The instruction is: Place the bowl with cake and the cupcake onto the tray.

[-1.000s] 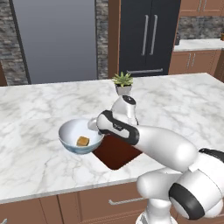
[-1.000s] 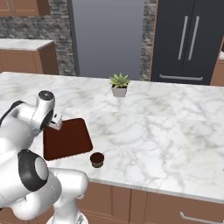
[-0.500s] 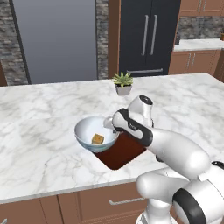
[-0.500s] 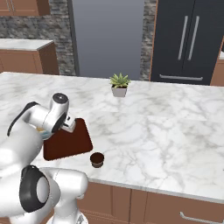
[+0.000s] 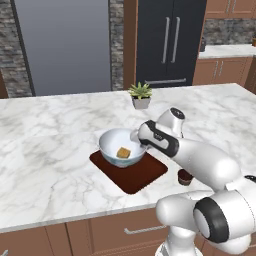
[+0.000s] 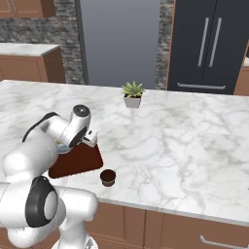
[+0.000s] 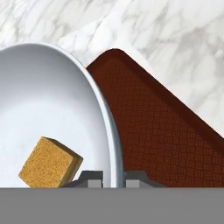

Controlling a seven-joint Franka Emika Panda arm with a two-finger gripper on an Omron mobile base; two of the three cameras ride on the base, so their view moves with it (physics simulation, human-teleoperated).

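The wide white bowl [image 5: 120, 146] with a pale blue outside hangs over the back left part of the dark reddish-brown tray [image 5: 131, 172]. The tan cake [image 5: 123, 152] cube lies inside it. My gripper [image 5: 136, 135] is shut on the bowl's right rim. In the hand view the rim [image 7: 111, 131] runs between my fingertips [image 7: 90, 179], with the cake [image 7: 50, 162] to the left and the tray [image 7: 162, 131] to the right. The dark brown cupcake [image 5: 185, 176] stands on the counter right of the tray; the right base view shows the cupcake [image 6: 108, 177] near the tray [image 6: 80, 160].
A small potted plant [image 5: 140, 95] stands behind the tray on the marble counter [image 5: 45, 150]. The counter's front edge runs close to the tray and cupcake. Dark fridge doors and cabinets lie beyond the far edge.
My gripper has carried the bowl with the cake to the right, from the counter left of the tray to above the tray. The cupcake and plant have stayed put.
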